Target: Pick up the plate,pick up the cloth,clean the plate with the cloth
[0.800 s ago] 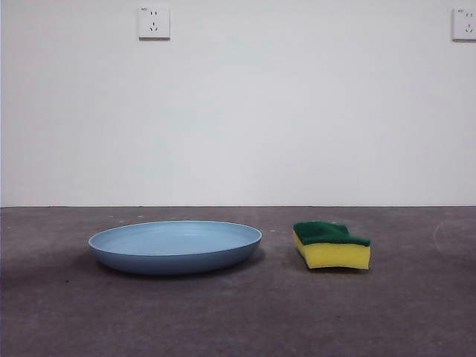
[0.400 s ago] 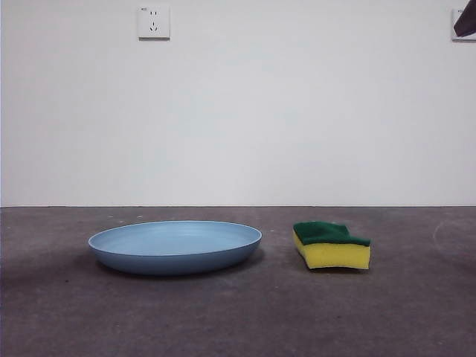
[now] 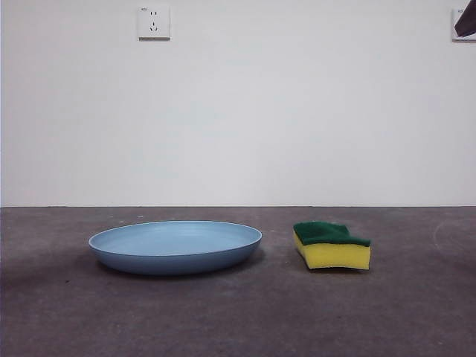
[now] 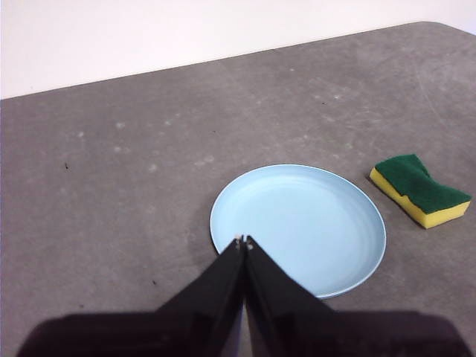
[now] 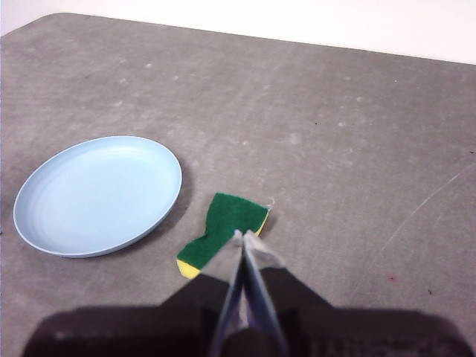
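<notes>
The light-blue plate [image 3: 175,246] lies flat on the grey table, left of centre in the front view. The cloth, a yellow sponge with a green top [image 3: 330,245], lies to its right, apart from it. My left gripper [image 4: 243,242] is shut and empty, held high above the plate's [image 4: 297,223] near rim. My right gripper [image 5: 242,239] is shut and empty, held high above the sponge [image 5: 221,232]. In the front view one arm shows only as a black tip [image 3: 466,22] at the top right corner.
The grey table [image 3: 238,320] runs back to a white wall with two sockets [image 3: 153,22]. The sponge [image 4: 420,189] and the plate [image 5: 97,195] each show in the other arm's wrist view too. Nothing else stands on the table.
A black arm tip has come into the front view's top right corner. The plate and the sponge have not moved.
</notes>
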`<action>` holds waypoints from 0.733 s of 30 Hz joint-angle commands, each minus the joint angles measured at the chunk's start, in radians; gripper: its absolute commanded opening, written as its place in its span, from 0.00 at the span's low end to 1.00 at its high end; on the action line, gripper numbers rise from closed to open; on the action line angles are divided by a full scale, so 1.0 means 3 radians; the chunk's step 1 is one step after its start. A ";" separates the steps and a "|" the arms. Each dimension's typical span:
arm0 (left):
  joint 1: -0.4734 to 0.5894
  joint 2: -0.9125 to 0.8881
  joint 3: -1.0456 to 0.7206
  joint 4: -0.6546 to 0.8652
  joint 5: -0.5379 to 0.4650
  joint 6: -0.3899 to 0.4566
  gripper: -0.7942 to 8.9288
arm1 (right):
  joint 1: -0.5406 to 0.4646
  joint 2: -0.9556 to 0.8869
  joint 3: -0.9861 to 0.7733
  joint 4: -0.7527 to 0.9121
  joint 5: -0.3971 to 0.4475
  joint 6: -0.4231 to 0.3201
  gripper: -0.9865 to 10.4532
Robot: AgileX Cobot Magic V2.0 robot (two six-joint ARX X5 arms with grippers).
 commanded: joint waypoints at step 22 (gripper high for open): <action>0.1245 -0.1242 -0.1750 0.1498 0.0286 -0.0067 0.08 | 0.0004 -0.0003 -0.0014 0.0019 0.0008 0.0031 0.09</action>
